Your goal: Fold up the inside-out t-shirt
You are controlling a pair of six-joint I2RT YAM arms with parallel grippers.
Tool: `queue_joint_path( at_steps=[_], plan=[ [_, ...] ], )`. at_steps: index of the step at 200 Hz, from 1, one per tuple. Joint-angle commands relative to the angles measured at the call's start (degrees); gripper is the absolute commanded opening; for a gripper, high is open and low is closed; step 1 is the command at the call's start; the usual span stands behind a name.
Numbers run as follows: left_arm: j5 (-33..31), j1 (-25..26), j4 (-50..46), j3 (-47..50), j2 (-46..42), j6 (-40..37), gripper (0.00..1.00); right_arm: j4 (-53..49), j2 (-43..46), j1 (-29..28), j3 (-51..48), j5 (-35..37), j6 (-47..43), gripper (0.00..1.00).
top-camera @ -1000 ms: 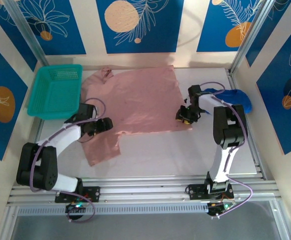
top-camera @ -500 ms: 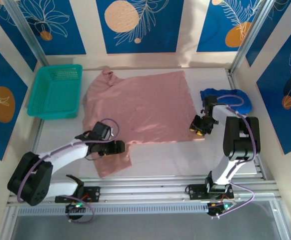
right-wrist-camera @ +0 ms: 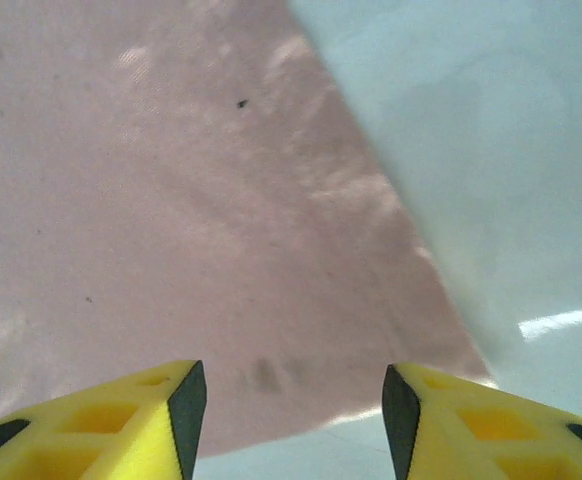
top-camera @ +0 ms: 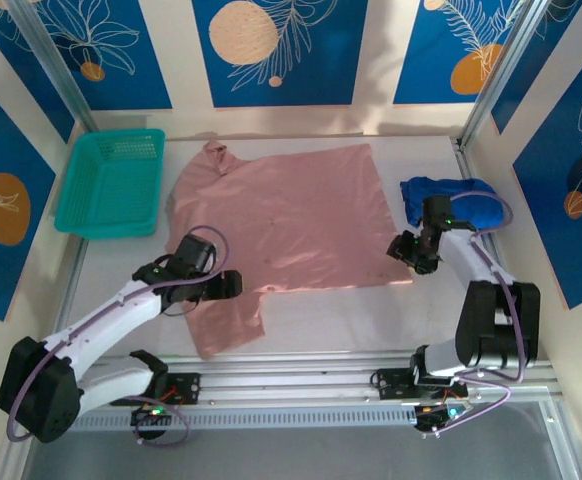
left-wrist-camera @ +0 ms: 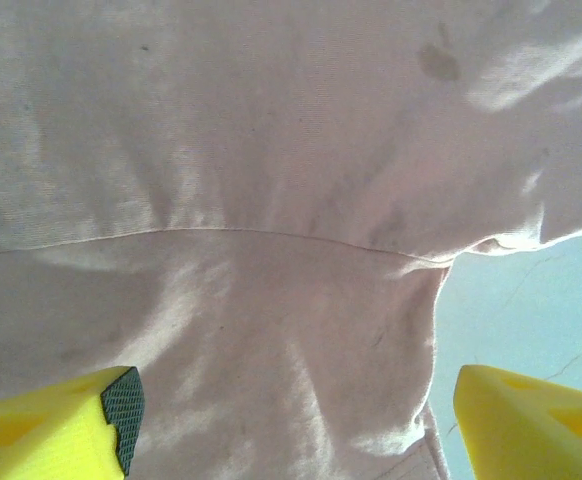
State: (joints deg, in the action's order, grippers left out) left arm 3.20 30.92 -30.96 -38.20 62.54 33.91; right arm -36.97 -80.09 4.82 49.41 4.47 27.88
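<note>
Two arms over a pale table point(top-camera: 351, 320), both hands empty

Inside-out t-shirt point(top-camera: 291, 210): salmon pink, spread mostly flat just to the right of the teal basket point(top-camera: 111, 190). It does not touch the basket as far as the top view shows. The far sleeve is bunched up near the basket's far right corner. One short sleeve points toward the near edge, below and to the right of the basket. The hem edge is on the side away from the basket. Light wrinkles, a few small dark specks on the cloth

Left hand point(top-camera: 226, 285): below and right of the basket, over the spot where the near sleeve joins the body. In the left wrist view the yellow fingers point(left-wrist-camera: 56, 425) stand wide apart. Pink cloth and a seam line lie between and beyond them, with nothing pinched. Cannot tell if the tips touch the cloth

Right hand point(top-camera: 408, 252): far right of the basket, at the shirt's near hem corner. In the right wrist view its fingers point(right-wrist-camera: 101, 425) are apart. The cloth corner lies flat on the table ahead of them, not gripped

Royal-blue garment point(top-camera: 461, 200): a crumpled heap at the table's right edge, farthest from the basket. It is just past the right hand and apart from the pink shirt
</note>
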Motion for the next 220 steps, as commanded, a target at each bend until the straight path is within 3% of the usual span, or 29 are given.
queue_joint_path(
  at_steps=[1,51,101,171,220],
  plan=[
    [-1.69,0.11,-2.42,-1.13,0.42,-1.73,0.81,-3.51,0.59,2.47,-3.07,2.16,2.21,0.53],
    [0.55,0.11,-0.74,-3.76,4.22,-4.49,0.81,-2.86,-4.87,6.37,-2.87,0.14,3.5,0.52],
    [0.58,0.11,-2.11,-5.2,5.1,-6.71,0.81,-0.62,-10.26,5.92,-1.29,-1.97,4.1,0.45],
    [-0.63,0.2,-13.28,-6.07,3.12,-5.38,0.76,0.81,-8.12,5.2,-0.97,-1.87,3.41,0.1],
    [-2.32,0.28,-16.85,-6.73,0.73,-4.22,0.76,-0.12,-5.42,4.42,-0.84,-0.81,3.89,0.23]
  ],
)
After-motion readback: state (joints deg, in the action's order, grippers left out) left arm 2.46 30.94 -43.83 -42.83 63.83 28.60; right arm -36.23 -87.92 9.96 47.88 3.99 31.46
